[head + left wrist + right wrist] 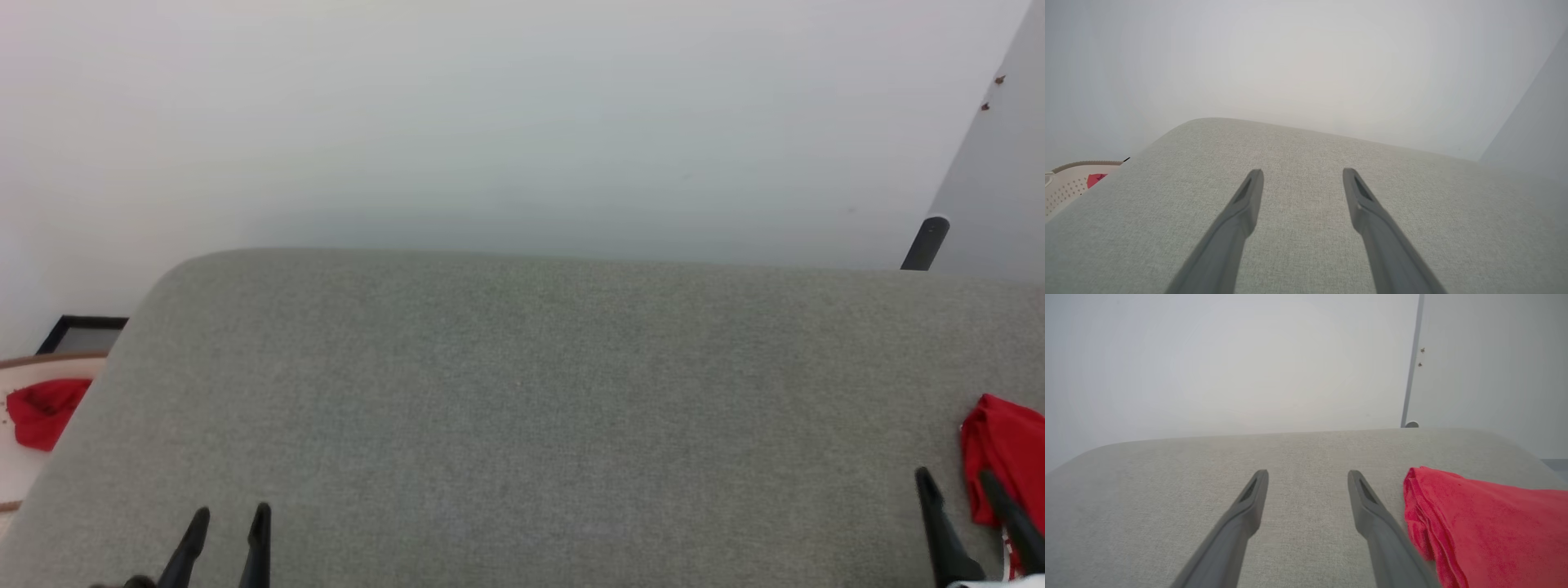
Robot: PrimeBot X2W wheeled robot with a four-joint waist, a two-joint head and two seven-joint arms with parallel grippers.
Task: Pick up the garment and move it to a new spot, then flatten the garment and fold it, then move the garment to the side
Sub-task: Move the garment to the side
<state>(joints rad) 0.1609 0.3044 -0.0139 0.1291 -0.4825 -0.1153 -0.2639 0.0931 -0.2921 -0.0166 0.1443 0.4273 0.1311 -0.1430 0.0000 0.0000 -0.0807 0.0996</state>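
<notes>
The left gripper (233, 509) and right gripper (953, 474) are hanging open, empty. The garment (1008, 445) is lying folded at the right edge of the surface (522, 392).

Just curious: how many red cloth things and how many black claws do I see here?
Red cloth items: 2, the garment at right, a red cloth far left.
Grippers: 2, left gripper and right gripper, both open.
Total: 4

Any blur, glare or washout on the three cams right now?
Head view: flat even light, soft shadow on the wall above the grey cushion. Left wrist view: wall hazy, washed out. Right wrist view: same haze; garment folds sharp.
</notes>
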